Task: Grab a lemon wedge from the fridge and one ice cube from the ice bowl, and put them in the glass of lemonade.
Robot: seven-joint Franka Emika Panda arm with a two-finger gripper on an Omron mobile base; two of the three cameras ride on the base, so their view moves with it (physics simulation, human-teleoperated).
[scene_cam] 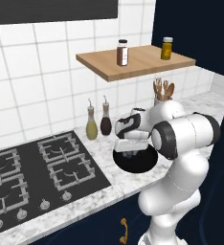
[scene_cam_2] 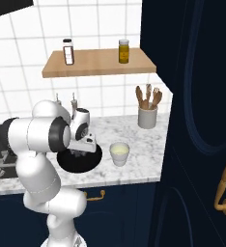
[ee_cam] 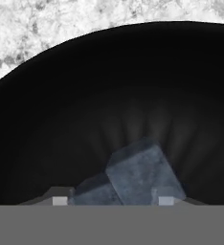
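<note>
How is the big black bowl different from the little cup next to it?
The ice bowl is black, wide and shallow; the glass of lemonade is pale, narrow and taller for its width. The bowl sits under the gripper and holds greyish ice; the glass stands apart, showing yellow-green inside. Both are round and rest on the marble counter.

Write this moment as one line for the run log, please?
stage: picking ice | hand: down inside ice bowl, fingertips either side of ice cube | glass of lemonade: beside bowl, waiting

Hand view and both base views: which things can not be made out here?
- Hand view: the pincer fingertips are cut off by the bottom edge, so grip on the ice cube is unclear.
- Base views: the arm hides the ice bowl interior.
</note>
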